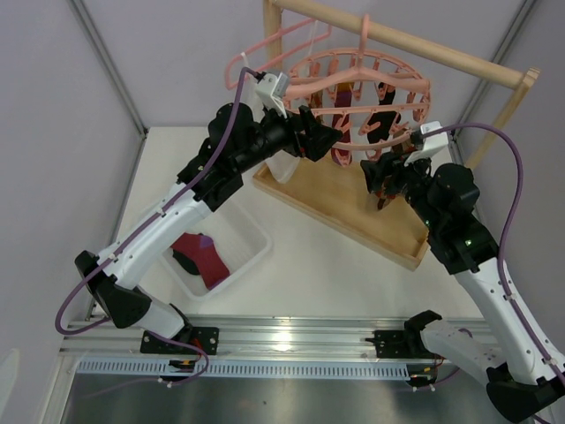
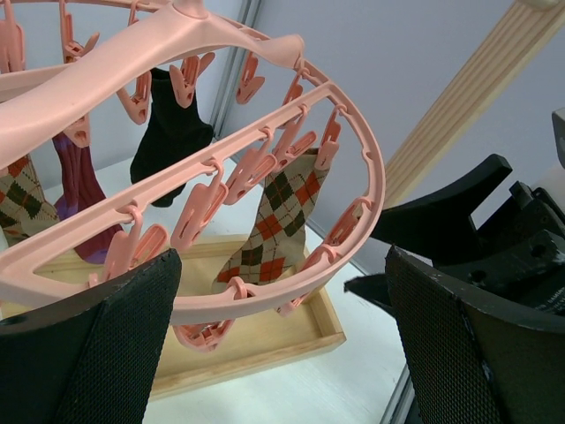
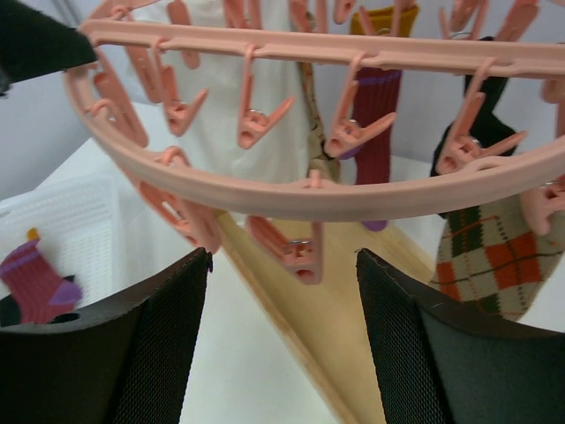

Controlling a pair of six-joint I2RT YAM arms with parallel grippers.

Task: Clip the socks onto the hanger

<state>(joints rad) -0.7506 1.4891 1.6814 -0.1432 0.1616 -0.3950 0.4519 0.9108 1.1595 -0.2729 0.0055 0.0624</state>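
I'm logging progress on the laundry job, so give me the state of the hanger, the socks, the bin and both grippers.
hanger: hung on wooden rod, some clips free
argyle sock: clipped, hanging
black sock: clipped, hanging
maroon sock: clipped, hanging
bin: holds unclipped socks
left gripper: open, empty
right gripper: open, empty

A white mesh basket sits on the white table, at about eight o'clock from the wooden tray. At twelve o'clock above the tray, a wooden rail carries a thin pink coat hanger. A white top hangs near the tray's ten o'clock corner.
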